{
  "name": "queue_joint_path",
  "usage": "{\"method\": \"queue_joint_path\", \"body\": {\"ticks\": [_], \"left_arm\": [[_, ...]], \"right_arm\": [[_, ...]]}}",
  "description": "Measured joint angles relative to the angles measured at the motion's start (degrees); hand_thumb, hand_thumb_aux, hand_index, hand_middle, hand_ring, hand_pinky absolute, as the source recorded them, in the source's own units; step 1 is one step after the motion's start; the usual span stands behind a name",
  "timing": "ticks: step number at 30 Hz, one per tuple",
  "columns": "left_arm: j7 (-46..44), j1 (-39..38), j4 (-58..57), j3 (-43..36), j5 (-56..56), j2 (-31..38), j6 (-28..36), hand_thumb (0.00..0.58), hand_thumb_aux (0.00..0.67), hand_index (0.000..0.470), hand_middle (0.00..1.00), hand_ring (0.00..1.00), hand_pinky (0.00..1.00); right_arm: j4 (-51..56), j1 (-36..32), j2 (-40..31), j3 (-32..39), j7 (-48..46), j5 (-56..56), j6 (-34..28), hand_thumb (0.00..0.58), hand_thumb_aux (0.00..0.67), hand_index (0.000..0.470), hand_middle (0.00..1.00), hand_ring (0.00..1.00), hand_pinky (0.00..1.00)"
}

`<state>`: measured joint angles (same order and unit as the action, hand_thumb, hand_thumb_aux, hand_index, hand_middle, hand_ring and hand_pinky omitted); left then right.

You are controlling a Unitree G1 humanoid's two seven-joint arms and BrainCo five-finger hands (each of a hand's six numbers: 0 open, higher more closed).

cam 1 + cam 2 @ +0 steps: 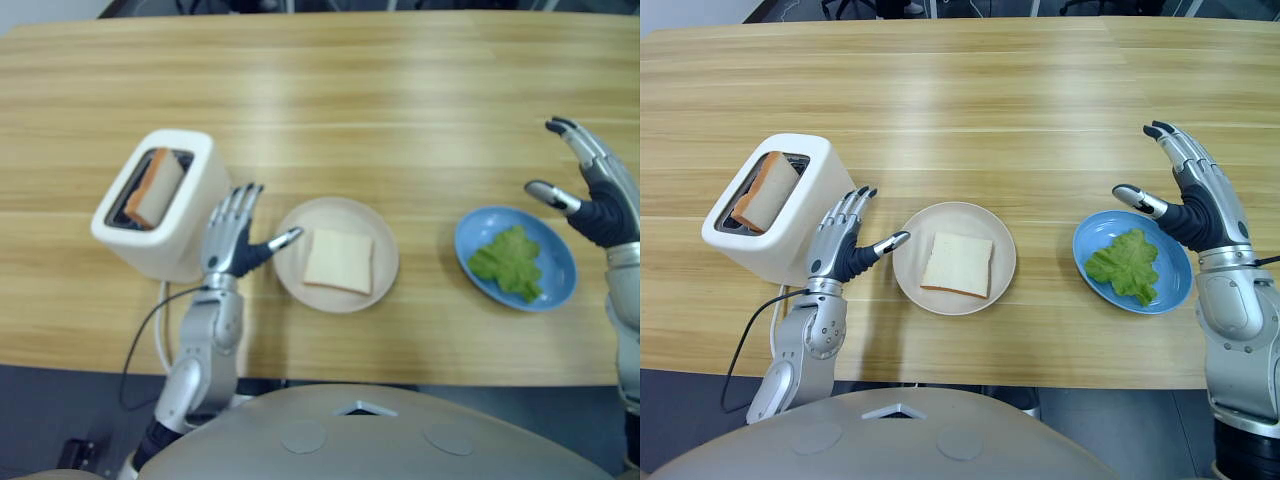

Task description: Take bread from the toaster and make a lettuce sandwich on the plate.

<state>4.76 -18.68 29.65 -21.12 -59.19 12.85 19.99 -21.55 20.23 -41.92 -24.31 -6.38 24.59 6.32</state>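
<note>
Looking down at a wooden desk [990,110] w/ three stations, left to right. I'm describing it as I'm driving the rig.

Left: a white toaster [775,215] is sitting near the desk's front edge, w/ one bread slice [762,190] sticking up out of its slot. Its cord [745,335] is hanging off the front edge by the left arm.

Centre: a round beige plate [908,270] is carrying one bare white slice [957,265], lying flat.

Right: a blue dish [1175,260] is holding a lettuce leaf [1123,265].

The left hand [840,248] is hovering between toaster & plate, fingers spread, holding nothing, thumb pointing at the plate's rim. The right hand [1195,205] is raised just beside the dish's far-right side, spread wide, also empty.

I'm judging the lettuce to be the next pickup, w/ the toaster slice going on top after.

What I'm worrying about:
- The leaf is looking thin & floppy. A shallow pinch could be tearing it or grabbing only a corner, so it drops short of the plate.
- Fingers pressing on the dish rim could be tipping or sliding the dish toward the front edge.
- The left hand is v. close to the toaster. A sideways bump could be shoving it, & the cord could be snagging the arm.
- Pulling the toaster slice at an angle could be jamming it in the slot.
</note>
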Motion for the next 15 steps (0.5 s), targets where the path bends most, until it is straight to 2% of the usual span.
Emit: {"method": "queue_joint_path", "body": {"ticks": [2, 7, 15], "left_arm": [[0.25, -1.01, -0.3, 0.81, 0.02, 0.1, -0.41, 0.0, 0.0, 0.0, 0.0, 0.0, 0.0], [0.51, -1.61, -0.53, 1.41, -0.1, -0.04, -1.48, 0.0, 0.0, 0.0, 0.0, 0.0, 0.0], [0.82, -2.97, -0.82, 1.59, -0.33, -0.88, -2.19, 0.0, 0.0, 0.0, 0.0, 0.0, 0.0]], "right_arm": [[7.47, 0.61, -2.99, 0.48, 1.97, 4.63, 2.31, 0.0, 0.0, 0.0, 0.0, 0.0, 0.0], [25.91, -0.76, -6.37, 8.26, 8.39, 13.41, 8.23, 0.0, 0.0, 0.0, 0.0, 0.0, 0.0], [43.24, -6.43, -8.97, 18.01, 16.18, 19.54, 11.61, 0.0, 0.0, 0.0, 0.0, 0.0, 0.0]]}}
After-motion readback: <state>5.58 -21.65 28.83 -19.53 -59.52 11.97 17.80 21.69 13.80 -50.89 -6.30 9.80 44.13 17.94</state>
